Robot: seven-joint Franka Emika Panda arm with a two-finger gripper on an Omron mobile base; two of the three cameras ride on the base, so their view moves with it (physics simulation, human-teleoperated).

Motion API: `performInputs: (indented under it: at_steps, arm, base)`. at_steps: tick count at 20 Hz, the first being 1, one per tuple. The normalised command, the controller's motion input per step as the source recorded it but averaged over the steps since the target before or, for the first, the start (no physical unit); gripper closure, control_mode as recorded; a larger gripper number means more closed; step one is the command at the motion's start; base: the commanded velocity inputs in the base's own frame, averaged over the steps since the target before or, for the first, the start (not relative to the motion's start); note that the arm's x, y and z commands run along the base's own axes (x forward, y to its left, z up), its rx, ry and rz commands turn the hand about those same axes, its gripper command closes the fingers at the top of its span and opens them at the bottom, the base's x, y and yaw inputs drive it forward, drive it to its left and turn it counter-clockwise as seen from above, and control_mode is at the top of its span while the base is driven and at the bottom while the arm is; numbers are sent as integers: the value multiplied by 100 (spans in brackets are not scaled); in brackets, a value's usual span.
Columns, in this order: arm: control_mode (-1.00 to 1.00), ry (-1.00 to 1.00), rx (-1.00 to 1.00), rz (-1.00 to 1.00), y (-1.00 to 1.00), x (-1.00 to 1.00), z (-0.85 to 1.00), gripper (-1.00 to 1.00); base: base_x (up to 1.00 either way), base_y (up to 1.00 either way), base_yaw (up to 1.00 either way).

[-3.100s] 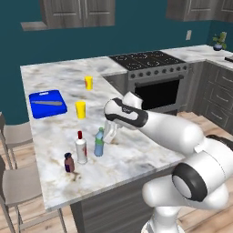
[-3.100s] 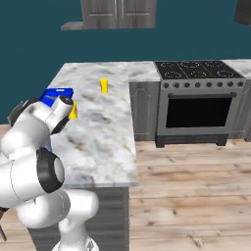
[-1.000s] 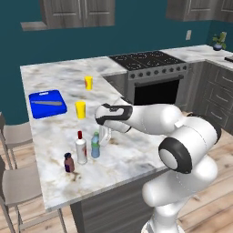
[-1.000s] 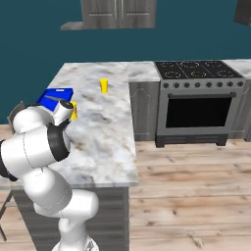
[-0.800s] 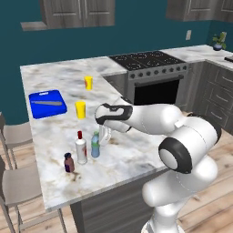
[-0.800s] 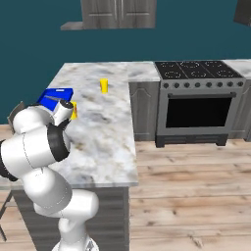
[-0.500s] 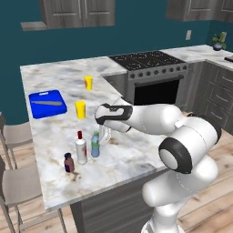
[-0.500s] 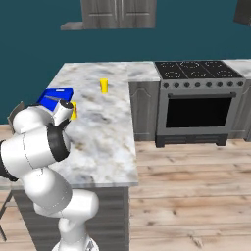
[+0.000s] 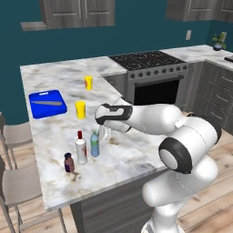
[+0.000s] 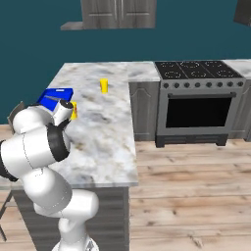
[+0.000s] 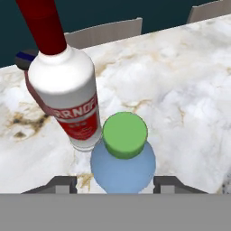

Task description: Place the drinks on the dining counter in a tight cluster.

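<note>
The pincer stands parted either side of the blue bottle, fingertips clear of it; just beyond stands the white bottle, hiding most of the maroon bottle on the marble counter

The three bottles stand close together near the front of the tabletop. The white bottle is just beside the blue bottle, so nothing fits between them. The dark bottle stands a bit apart, leaving a small gap. A yellow cup and a blue board sit farther back. The marble to the right is bare and wide.
</note>
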Motion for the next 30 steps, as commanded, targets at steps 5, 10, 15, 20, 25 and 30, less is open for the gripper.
performInputs:
  at_steps: [5,10,15,20,25,30]
  arm:
    - [-100,0,0,0,0,0,0,-100]
    - [-100,0,0,0,-1,0,0,-100]
    - [-100,0,0,-11,-42,-7,0,-100]
    - [-100,1,3,-28,-65,-24,19,-100]
    - [-100,11,1,-35,-57,-20,64,-100]
    - [-100,17,0,-40,-43,-9,85,-100]
  base:
    - [0,0,0]
    - [0,0,0]
    - [0,0,0]
    - [0,0,0]
    - [0,0,0]
    - [0,0,0]
